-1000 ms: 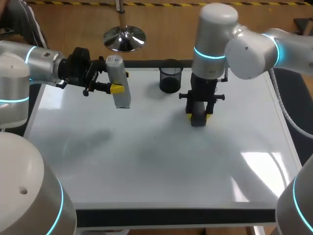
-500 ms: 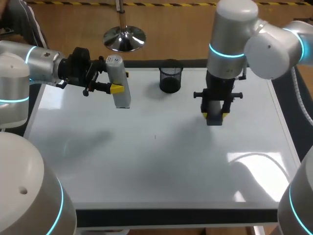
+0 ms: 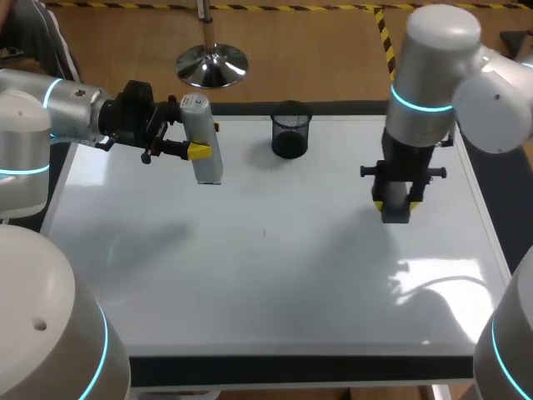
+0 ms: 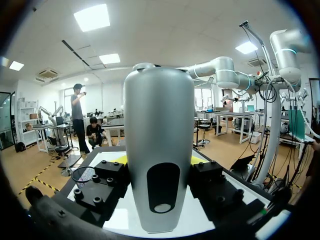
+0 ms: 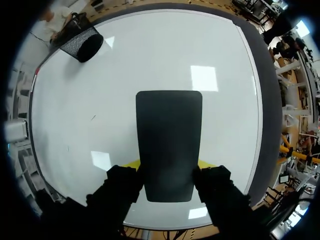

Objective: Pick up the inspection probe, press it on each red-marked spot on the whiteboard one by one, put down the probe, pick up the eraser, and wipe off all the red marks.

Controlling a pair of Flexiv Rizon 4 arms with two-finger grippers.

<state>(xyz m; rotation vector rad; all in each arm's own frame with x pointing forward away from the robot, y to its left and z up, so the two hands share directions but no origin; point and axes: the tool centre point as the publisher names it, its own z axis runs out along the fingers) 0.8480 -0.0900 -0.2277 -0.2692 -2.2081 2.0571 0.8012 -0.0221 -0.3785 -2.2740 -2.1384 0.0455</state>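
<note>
Whiteboard [image 3: 250,292] surface shows no red marks that can be made out. Left gripper [image 3: 205,139] is pinching the probe [image 3: 206,171] across its body, clear above the board, with a mesh cup [image 3: 290,133] standing between the two tools. The smooth rigid casing looks slippery, so this side-on grip is judged sound. Right gripper [image 3: 396,202] is clamped on the eraser [image 3: 396,213] by its long sides, low over the board, contact not discernible. It appears to be a light, stiff block that should bear wiping pressure.
</note>
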